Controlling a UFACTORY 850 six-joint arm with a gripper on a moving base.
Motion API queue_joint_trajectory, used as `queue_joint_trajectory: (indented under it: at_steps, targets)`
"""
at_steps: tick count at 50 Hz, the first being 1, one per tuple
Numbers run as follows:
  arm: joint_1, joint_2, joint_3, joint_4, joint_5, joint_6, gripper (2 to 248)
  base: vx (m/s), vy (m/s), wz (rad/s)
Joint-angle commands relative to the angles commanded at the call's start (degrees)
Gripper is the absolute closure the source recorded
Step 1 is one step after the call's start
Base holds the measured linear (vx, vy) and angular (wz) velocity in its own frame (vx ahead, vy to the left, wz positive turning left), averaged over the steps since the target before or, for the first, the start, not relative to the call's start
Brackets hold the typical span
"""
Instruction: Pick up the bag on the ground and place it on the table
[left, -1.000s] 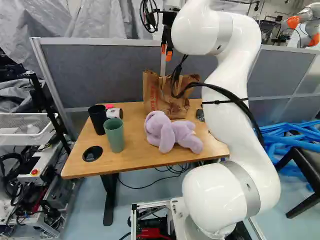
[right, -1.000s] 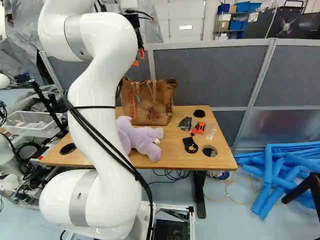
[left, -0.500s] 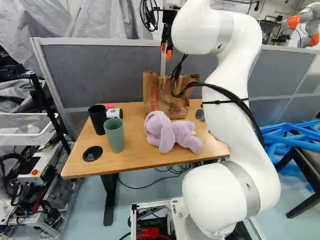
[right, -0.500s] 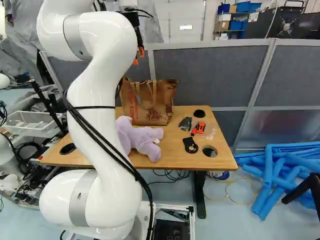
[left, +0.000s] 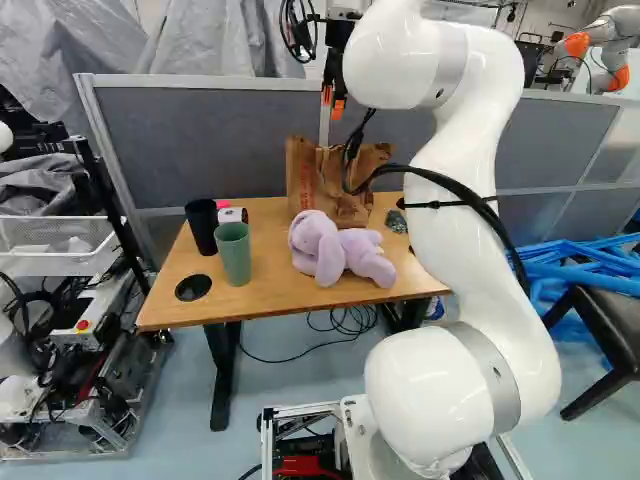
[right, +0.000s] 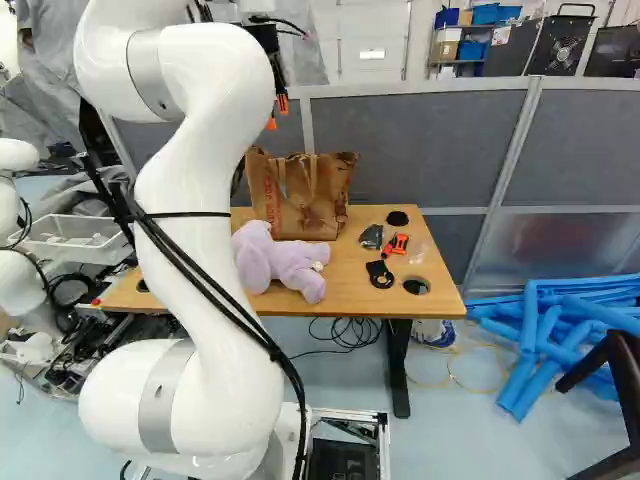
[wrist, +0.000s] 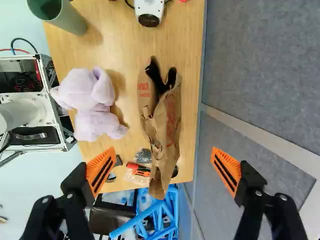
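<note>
Fingers: my two black fingers (left: 338, 106) with orange pads, released and spread wide, well above the surface; in the wrist view the bag lies ahead of the gap between the fingers (wrist: 101, 170).
Bag: one, crumpled brown paper-like bag (right: 299, 200) with tan handles and red print, upright on the far part of the light wooden surface (left: 273, 290).
Plush: one, lilac stuffed animal (left: 330, 248), lying on my side of the bag, near it.
Cups: two, a tall black cup (left: 202, 226) and a tall green cup (left: 234, 256), close together left of the plush in the left base view.
White cylinder: one, with a black end (wrist: 149, 10), by the cups, a bright pink item (left: 222, 203) just beside.
Small items right of the bag, right base view: four; dark packet (right: 371, 237), red-and-black tool (right: 395, 244), flat black piece with a ring end (right: 379, 273), clear plastic (right: 418, 253).
Round fittings in the surface: three.
In the way: grey partition (right: 420, 140) close behind the bag; plush between bag and near edge.
Floor: heap of blue tubes (right: 545, 325), black chair (left: 610, 330) beside, looped black cables (right: 345, 332) under the surface.
Far off: another robot (left: 610, 35), white and orange, top right of the left base view.
</note>
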Motion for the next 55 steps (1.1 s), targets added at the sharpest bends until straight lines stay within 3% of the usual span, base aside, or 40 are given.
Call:
queue_joint_trajectory:
  at_steps: [55]
  targets:
    - [0.0, 0.0, 0.0, 0.0, 0.0, 0.0, 3, -0.19, 0.0, 0.014]
